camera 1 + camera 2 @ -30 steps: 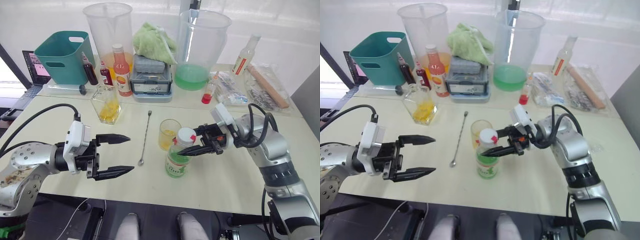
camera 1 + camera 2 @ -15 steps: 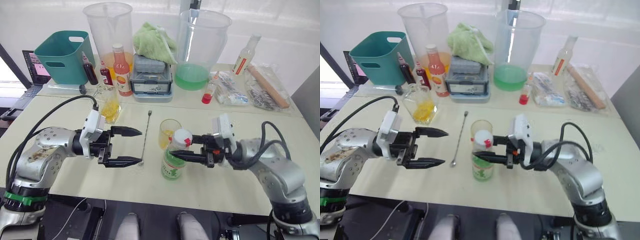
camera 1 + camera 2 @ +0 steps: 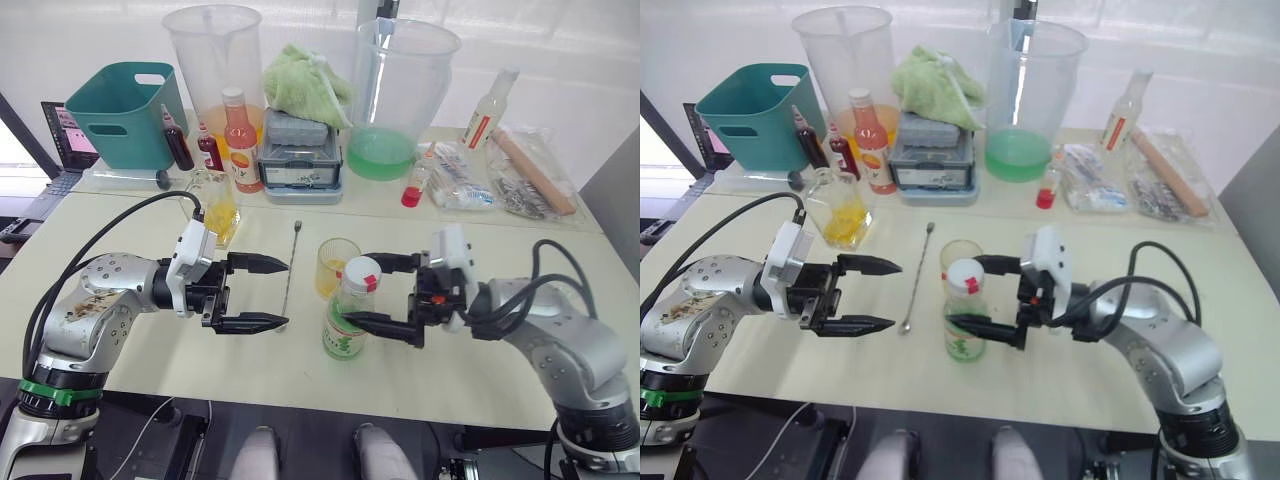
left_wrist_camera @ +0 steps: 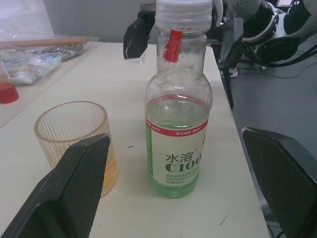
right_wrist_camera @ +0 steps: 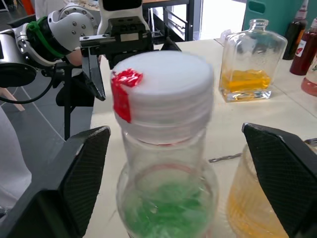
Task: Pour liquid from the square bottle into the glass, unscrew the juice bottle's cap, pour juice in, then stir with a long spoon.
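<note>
Head views: juice bottle (image 3: 347,318) upright on the table (image 3: 480,350), just in front of the glass (image 3: 338,265); spoon (image 3: 290,272) lying left of them; square bottle (image 3: 216,207) behind. Right pincer (image 3: 385,295) open, its fingers now spread wider around the bottle than half a second ago. Left pincer (image 3: 262,293) open, level, pointing at the spoon.

Left wrist view: label (image 4: 177,155), greenish liquid low.

Right wrist view: white cap (image 5: 161,93), red mark, screwed on.
</note>
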Robot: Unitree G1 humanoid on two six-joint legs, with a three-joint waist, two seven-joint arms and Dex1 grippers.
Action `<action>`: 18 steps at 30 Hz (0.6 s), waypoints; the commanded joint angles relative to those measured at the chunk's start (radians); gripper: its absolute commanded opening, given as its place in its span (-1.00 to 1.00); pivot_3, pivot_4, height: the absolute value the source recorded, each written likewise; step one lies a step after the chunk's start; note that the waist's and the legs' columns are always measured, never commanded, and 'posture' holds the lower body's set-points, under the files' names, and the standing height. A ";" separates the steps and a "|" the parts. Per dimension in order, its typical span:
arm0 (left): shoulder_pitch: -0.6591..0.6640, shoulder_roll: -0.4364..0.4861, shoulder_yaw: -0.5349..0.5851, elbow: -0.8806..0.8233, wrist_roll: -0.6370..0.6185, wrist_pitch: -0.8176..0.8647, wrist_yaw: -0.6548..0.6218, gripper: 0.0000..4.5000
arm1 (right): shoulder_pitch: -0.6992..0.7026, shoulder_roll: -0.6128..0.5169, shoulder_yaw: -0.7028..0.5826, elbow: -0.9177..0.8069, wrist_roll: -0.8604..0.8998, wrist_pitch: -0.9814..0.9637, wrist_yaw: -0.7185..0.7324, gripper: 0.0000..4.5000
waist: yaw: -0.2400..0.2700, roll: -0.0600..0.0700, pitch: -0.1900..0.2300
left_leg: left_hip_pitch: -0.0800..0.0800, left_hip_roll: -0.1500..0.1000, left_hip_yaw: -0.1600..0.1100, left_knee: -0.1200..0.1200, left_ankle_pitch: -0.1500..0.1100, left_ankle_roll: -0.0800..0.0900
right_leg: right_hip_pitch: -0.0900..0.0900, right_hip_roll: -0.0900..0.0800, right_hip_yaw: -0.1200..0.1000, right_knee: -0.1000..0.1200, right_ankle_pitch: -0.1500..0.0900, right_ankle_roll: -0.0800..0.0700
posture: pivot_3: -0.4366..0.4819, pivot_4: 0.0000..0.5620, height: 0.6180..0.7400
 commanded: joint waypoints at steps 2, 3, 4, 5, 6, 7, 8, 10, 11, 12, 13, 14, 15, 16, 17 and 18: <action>-0.037 -0.020 0.000 -0.046 -0.042 0.025 0.002 1.00 | 0.081 -0.092 -0.171 -0.029 0.121 0.023 0.065 0.99 | 0.008 0.000 0.000 | 0.000 0.000 -0.001 0.000 0.000 0.000 | 0.001 0.000 0.000 -0.001 0.000 0.000 | -0.05 -0.47 0.73; -0.045 -0.027 -0.008 -0.049 -0.044 0.030 -0.002 1.00 | 0.103 -0.109 -0.207 -0.037 0.151 0.033 0.064 0.99 | 0.008 0.000 0.000 | 0.000 -0.001 -0.001 0.000 0.000 0.000 | 0.001 0.000 0.000 -0.001 0.000 0.000 | -0.05 -0.47 0.73; -0.053 -0.035 -0.016 -0.050 -0.045 0.034 -0.003 1.00 | 0.122 -0.125 -0.240 -0.043 0.174 0.040 0.063 0.99 | 0.007 0.000 0.000 | 0.000 -0.001 -0.001 0.000 0.000 0.000 | 0.001 0.000 0.000 -0.001 0.000 0.001 | -0.05 -0.47 0.73; -0.061 -0.042 -0.022 -0.050 -0.046 0.037 -0.004 1.00 | 0.137 -0.138 -0.265 -0.048 0.191 0.044 0.059 0.99 | 0.006 0.000 0.000 | 0.000 -0.001 -0.001 0.000 0.000 0.000 | 0.001 0.000 0.000 -0.001 0.000 0.001 | -0.05 -0.47 0.73; -0.075 -0.056 -0.032 -0.048 -0.048 0.041 0.001 1.00 | 0.159 -0.156 -0.297 -0.053 0.197 0.043 0.062 0.99 | 0.004 0.000 0.000 | 0.000 -0.001 -0.001 0.000 0.000 0.000 | 0.002 0.000 0.000 -0.001 0.000 0.001 | -0.05 -0.47 0.73; -0.095 -0.075 -0.044 -0.040 -0.042 0.037 0.008 1.00 | 0.187 -0.176 -0.336 -0.058 0.202 0.043 0.068 0.99 | 0.004 0.000 0.000 | 0.000 -0.001 -0.001 0.000 0.000 0.000 | 0.002 0.000 0.000 -0.001 0.000 0.001 | -0.05 -0.47 0.73; -0.108 -0.088 -0.052 -0.033 -0.036 0.033 0.012 1.00 | 0.208 -0.191 -0.361 -0.063 0.208 0.041 0.070 0.99 | 0.004 0.000 0.000 | 0.000 -0.001 -0.001 0.000 0.000 0.000 | 0.002 0.000 0.000 0.000 0.000 0.001 | -0.05 -0.47 0.73; -0.146 -0.123 -0.070 -0.006 -0.024 0.043 0.039 1.00 | 0.257 -0.211 -0.413 -0.078 0.216 0.034 0.072 0.99 | 0.004 0.000 0.000 | 0.001 -0.001 -0.001 0.000 0.000 0.000 | 0.002 0.000 0.000 -0.001 0.000 0.001 | -0.05 -0.47 0.73; -0.161 -0.133 -0.077 0.004 -0.025 0.051 0.040 1.00 | 0.280 -0.214 -0.432 -0.090 0.214 0.026 0.071 0.99 | 0.004 -0.001 0.000 | 0.001 -0.001 -0.001 0.001 0.000 0.000 | 0.002 0.000 0.000 -0.001 0.000 0.001 | -0.05 -0.47 0.73; -0.177 -0.146 -0.090 0.016 -0.018 0.055 0.043 1.00 | 0.309 -0.216 -0.459 -0.104 0.217 0.025 0.068 0.99 | 0.003 -0.001 0.000 | 0.001 -0.001 -0.001 0.001 0.000 0.000 | 0.002 0.000 0.000 -0.001 0.000 0.001 | -0.05 -0.47 0.73; -0.187 -0.152 -0.098 0.024 -0.014 0.055 0.042 1.00 | 0.327 -0.217 -0.475 -0.114 0.221 0.024 0.065 0.99 | 0.002 0.000 0.000 | 0.001 -0.001 -0.001 0.001 0.000 0.000 | 0.002 0.000 0.000 -0.001 0.000 0.001 | -0.05 -0.47 0.73; -0.199 -0.161 -0.112 0.031 -0.010 0.057 0.038 1.00 | 0.353 -0.218 -0.500 -0.130 0.232 0.028 0.059 0.99 | 0.001 0.000 0.000 | 0.001 -0.001 -0.001 0.001 0.000 0.000 | 0.002 0.000 0.000 -0.001 0.000 0.001 | -0.05 -0.47 0.73; -0.214 -0.171 -0.128 0.038 -0.002 0.060 0.036 1.00 | 0.381 -0.220 -0.523 -0.146 0.240 0.032 0.055 0.99 | 0.000 0.000 0.000 | 0.001 -0.001 -0.001 0.001 0.000 0.000 | 0.002 0.000 0.000 -0.001 -0.001 0.001 | -0.05 -0.47 0.73; -0.224 -0.178 -0.138 0.045 0.005 0.061 0.034 1.00 | 0.399 -0.222 -0.536 -0.157 0.247 0.032 0.051 0.99 | 0.001 0.000 0.000 | 0.001 -0.001 -0.001 0.001 0.000 0.000 | 0.002 0.000 0.000 -0.001 -0.001 0.001 | -0.05 -0.47 0.73; -0.231 -0.182 -0.144 0.050 0.010 0.062 0.032 1.00 | 0.412 -0.225 -0.545 -0.163 0.252 0.031 0.048 0.99 | 0.001 -0.001 0.000 | 0.001 -0.001 -0.001 0.001 0.000 0.000 | 0.003 0.000 0.001 -0.001 -0.001 0.001 | -0.05 -0.47 0.73; -0.247 -0.187 -0.162 0.058 0.020 0.067 0.024 1.00 | 0.430 -0.223 -0.564 -0.177 0.261 0.031 0.038 0.99 | 0.000 -0.001 0.000 | 0.001 -0.001 -0.001 0.001 0.000 0.000 | 0.003 0.000 0.001 -0.001 0.000 0.002 | -0.05 -0.47 0.73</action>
